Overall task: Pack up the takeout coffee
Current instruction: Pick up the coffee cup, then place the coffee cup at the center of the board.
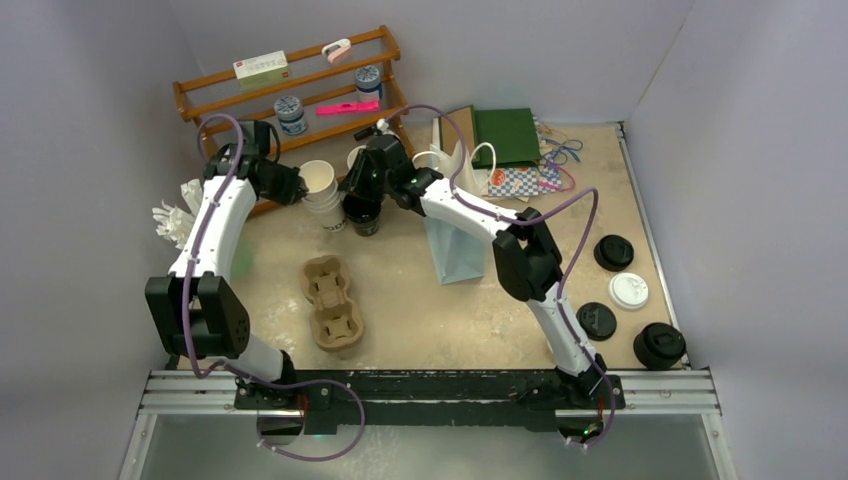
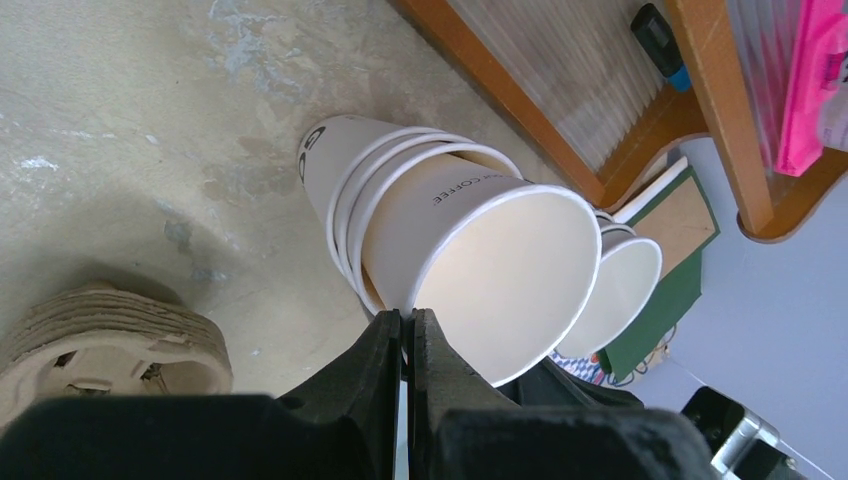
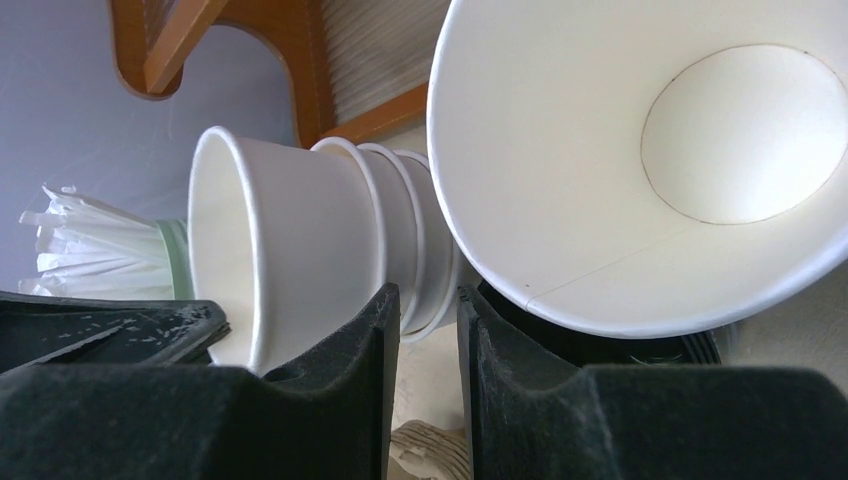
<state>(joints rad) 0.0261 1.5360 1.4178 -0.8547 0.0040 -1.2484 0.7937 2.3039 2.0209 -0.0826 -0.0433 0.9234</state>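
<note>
At the back of the table, our left claw [image 2: 405, 322] pinches the top cup [image 2: 500, 270] by its rim, likely to free it from the stack [image 2: 335, 180], while our right claw [image 3: 422, 300] hovers alongside, narrowly parted, the black cups just in front of it.

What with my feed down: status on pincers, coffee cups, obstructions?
Left pincer shut on top cream cup rim. Right pincer slightly open at white cups. Black lids stacked, far right; carrier empty, unobstructed.
</note>
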